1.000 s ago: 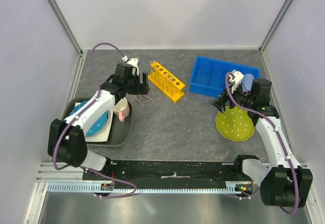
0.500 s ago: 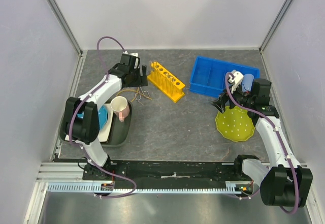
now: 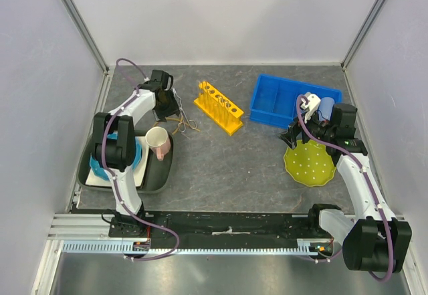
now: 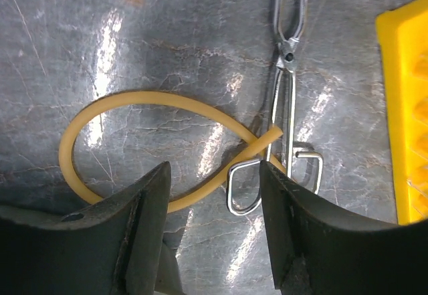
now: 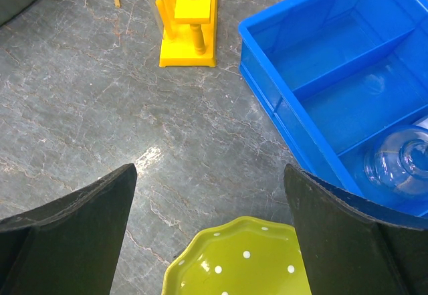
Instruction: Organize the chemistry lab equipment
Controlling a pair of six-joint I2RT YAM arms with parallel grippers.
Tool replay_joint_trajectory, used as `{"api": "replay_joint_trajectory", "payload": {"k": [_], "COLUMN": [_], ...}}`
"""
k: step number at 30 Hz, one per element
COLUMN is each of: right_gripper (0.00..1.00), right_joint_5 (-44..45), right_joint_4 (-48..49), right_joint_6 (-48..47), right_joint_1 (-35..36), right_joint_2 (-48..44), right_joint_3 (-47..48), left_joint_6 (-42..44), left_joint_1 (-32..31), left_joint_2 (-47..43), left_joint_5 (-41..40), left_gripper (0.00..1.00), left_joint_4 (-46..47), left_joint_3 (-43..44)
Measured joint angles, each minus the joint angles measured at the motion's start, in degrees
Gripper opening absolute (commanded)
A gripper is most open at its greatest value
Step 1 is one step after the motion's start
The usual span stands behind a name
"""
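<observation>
Left wrist: left gripper [image 4: 214, 231] half-open, straddling tan rubber loop [image 4: 134, 101] beside metal tongs [image 4: 286, 101]; right gripper [image 5: 210, 238] wide, holding nothing.

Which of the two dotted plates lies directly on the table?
The green plate, at right by the blue bin; the blue plate sits in the grey tray at left.

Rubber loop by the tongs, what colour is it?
The rubber loop is tan yellow, clearest in the left wrist view.

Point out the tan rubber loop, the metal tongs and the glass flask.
tan rubber loop [image 4: 154, 95]: left wrist view, top of arc.
metal tongs [image 4: 288, 55]: left wrist view, pivot rivet.
glass flask [image 5: 394, 156]: right wrist view, rounded body.
</observation>
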Motion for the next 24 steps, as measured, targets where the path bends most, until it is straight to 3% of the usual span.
{"api": "replay_joint_trajectory", "payload": {"k": [17, 20, 21, 24], "right_gripper": [0.98, 0.98, 0.98, 0.98], "right_joint_5": [-0.02, -0.02, -0.02, -0.02], "right_joint_4": [-0.02, -0.04, -0.04, -0.04], "right_joint_6": [0.02, 0.00, 0.00, 0.00], "right_joint_1": [0.00, 0.00, 0.00, 0.00], "right_joint_2": [0.02, 0.02, 0.02, 0.02], "right_joint_3": [0.00, 0.00, 0.00, 0.00], "left_joint_6": [-8.22, -8.94, -9.11, -9.53], "left_joint_1": [-0.28, -0.31, -0.31, -0.37], "left_joint_2": [10.86, 11.45, 11.74, 12.70], "left_joint_5": [-5.01, -5.38, -5.42, -5.38], "left_gripper": [0.55, 0.46, 0.36, 0.21], "left_joint_4": [-8.02, -8.44, -8.48, -8.76], "left_joint_3": [9.35, 10.38, 10.75, 12.04]}}
